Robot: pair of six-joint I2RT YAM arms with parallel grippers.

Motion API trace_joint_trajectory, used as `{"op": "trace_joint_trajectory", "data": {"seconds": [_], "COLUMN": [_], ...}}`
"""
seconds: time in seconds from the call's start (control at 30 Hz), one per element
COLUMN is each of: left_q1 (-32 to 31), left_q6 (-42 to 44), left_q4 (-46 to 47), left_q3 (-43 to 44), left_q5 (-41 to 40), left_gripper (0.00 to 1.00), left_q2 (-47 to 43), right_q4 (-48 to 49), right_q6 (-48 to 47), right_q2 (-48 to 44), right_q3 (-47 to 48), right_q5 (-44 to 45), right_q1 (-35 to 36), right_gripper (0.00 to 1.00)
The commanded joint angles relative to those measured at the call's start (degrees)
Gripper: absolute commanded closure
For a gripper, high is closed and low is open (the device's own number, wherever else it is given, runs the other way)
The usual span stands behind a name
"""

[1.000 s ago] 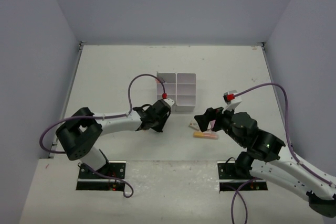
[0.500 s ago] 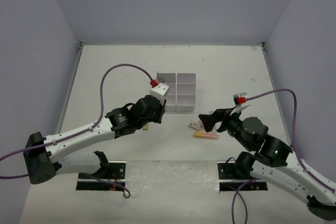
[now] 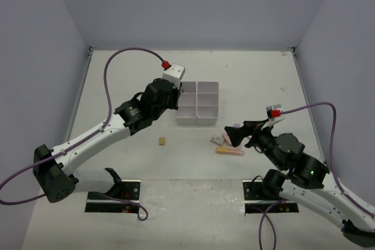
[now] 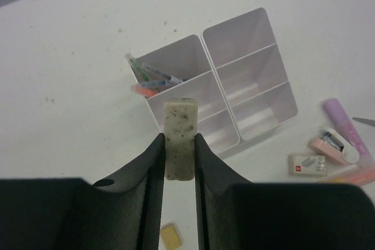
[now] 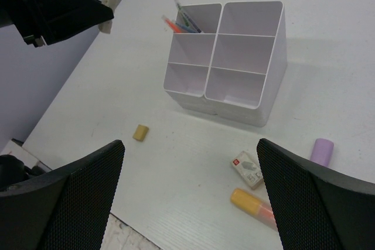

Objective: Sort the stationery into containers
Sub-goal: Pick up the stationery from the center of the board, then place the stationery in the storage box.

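My left gripper is shut on a speckled off-white eraser, held upright above the left column of the white six-compartment organizer. From above, the left gripper hangs at the organizer's left edge. The far left compartment holds thin pens. A tan eraser lies on the table in front of the organizer. My right gripper stands open and empty, over a boxed white eraser and an orange marker.
A lilac marker and a pink item lie to the right in front of the organizer. The other five compartments look empty. Grey walls enclose the table on three sides.
My left arm has lifted off the table and swung back toward the organizer, carrying the speckled eraser. The right arm has drawn back slightly to the right, jaws still open.
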Motion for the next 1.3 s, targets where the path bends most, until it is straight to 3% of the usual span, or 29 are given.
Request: {"op": "trace_joint_trajectory", "data": {"seconds": [0.0,0.33,0.5,0.7,0.97,1.27], "left_q1": [0.08,1.01,3.66,6.60,7.16,7.16], "left_q6": [16.92,34.90,32.77,31.08,31.24,29.41], "left_q4": [6.56,14.82,22.01,19.26,19.17,16.59], "left_q3": [-0.37,-8.11,-13.12,-12.25,-13.56,-11.12], "left_q5": [-0.58,0.76,8.09,13.99,14.07,17.49], "left_gripper": [1.00,1.00,1.00,1.00,1.00,1.00], "left_q2": [-5.96,-7.29,-8.98,-9.61,-5.85,-2.20], "right_q4": [1.78,1.90,1.83,1.14,2.04,1.58], "right_q6": [0.03,0.12,0.02,-0.43,-1.28,-0.41], "right_q2": [1.03,1.07,2.23,3.61,3.75,3.14], "right_q3": [-0.31,-0.55,-0.72,0.51,0.30,-0.48], "right_q5": [0.40,0.48,1.27,2.45,4.16,0.38], "right_q1": [-0.21,-0.19,-0.12,-0.21,-0.20,-0.12], "right_gripper": [0.01,0.01,0.01,0.01,0.01,0.01]}}
